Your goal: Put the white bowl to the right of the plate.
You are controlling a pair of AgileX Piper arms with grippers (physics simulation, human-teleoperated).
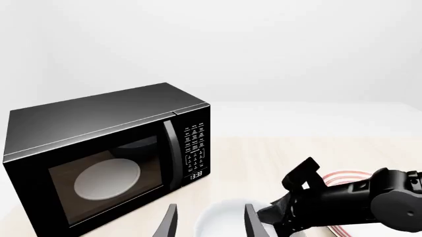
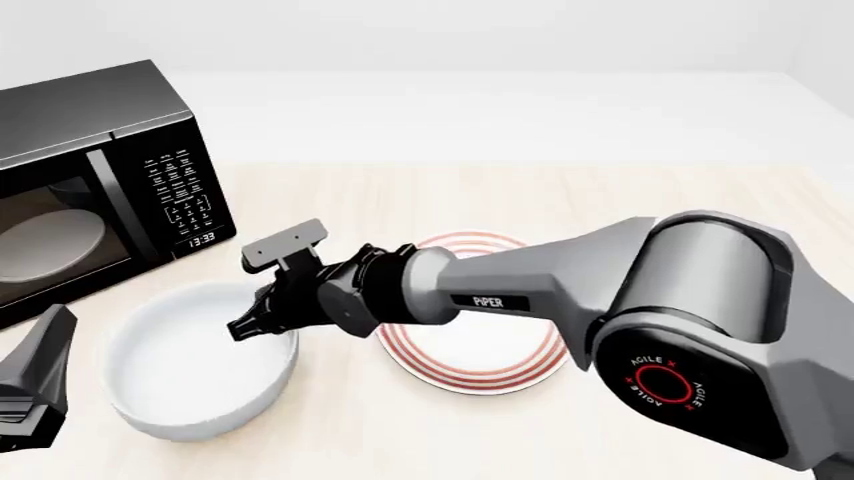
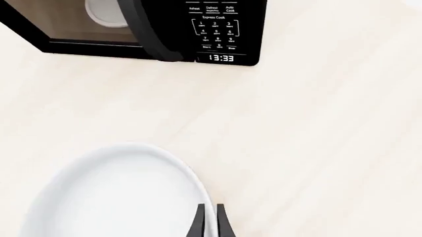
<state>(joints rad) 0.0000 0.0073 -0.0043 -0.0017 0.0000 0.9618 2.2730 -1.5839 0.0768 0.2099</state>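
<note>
The white bowl [image 2: 187, 375] sits on the table left of the plate [image 2: 481, 350], which has red rings and is partly covered by my right arm. My right gripper [image 2: 256, 322] reaches over the plate and is shut on the bowl's right rim. In the right wrist view the two fingertips [image 3: 199, 224] pinch the thin rim of the bowl [image 3: 118, 197]. My left gripper [image 1: 209, 224] is open and empty, low at the front left [image 2: 38, 380], with the bowl [image 1: 224, 219] ahead of it. The plate [image 1: 346, 176] shows behind the right arm.
A black microwave [image 2: 94, 190] stands at the back left with its door shut and a pale disc behind the glass. It also shows in the left wrist view [image 1: 112, 158] and the right wrist view [image 3: 151, 29]. My right arm [image 1: 349, 202] crosses the table's middle.
</note>
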